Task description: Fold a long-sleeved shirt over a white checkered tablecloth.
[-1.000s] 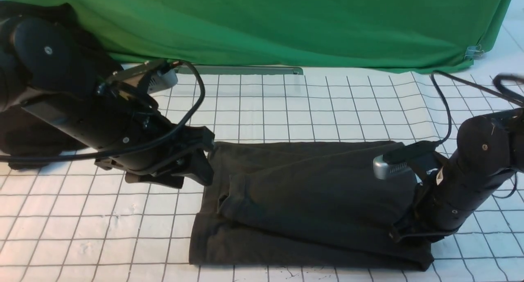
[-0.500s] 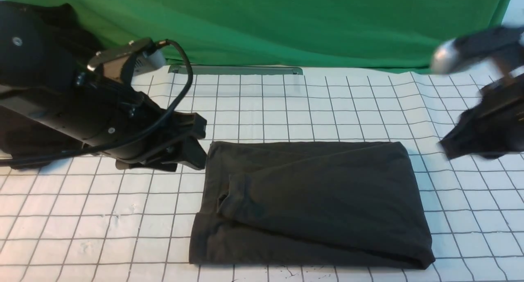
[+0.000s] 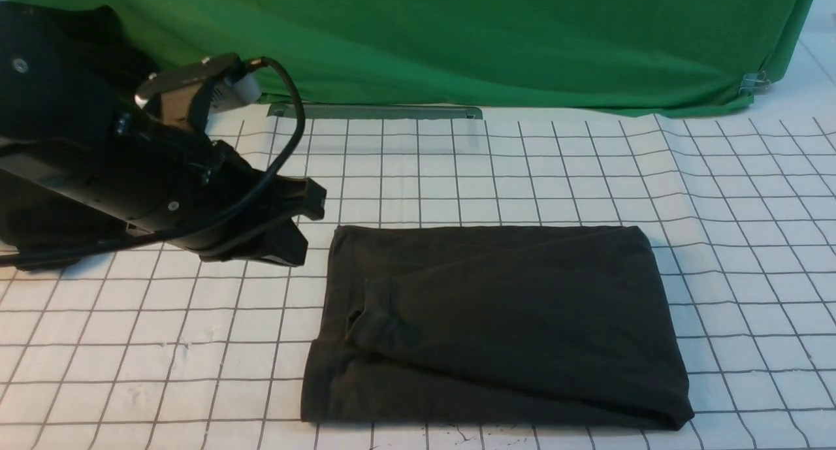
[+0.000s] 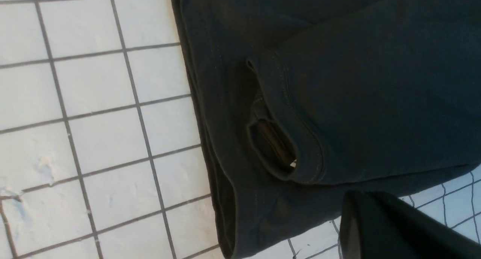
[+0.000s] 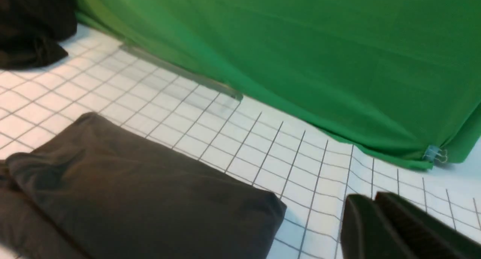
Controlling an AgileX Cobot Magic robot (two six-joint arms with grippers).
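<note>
Presumably finished folding, the left gripper (image 3: 287, 244) is closed and empty, raised clear of the cloth. Beyond the right gripper (image 5: 360, 206), also closed, the shirt (image 3: 516, 326) lies in a flat bundle between both, probably left to settle.

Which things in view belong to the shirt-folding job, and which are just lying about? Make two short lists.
For the job:
- dark shirt
- checkered tablecloth
- left tool

Just about:
- black fabric heap
- green backdrop
- metal clip
</note>
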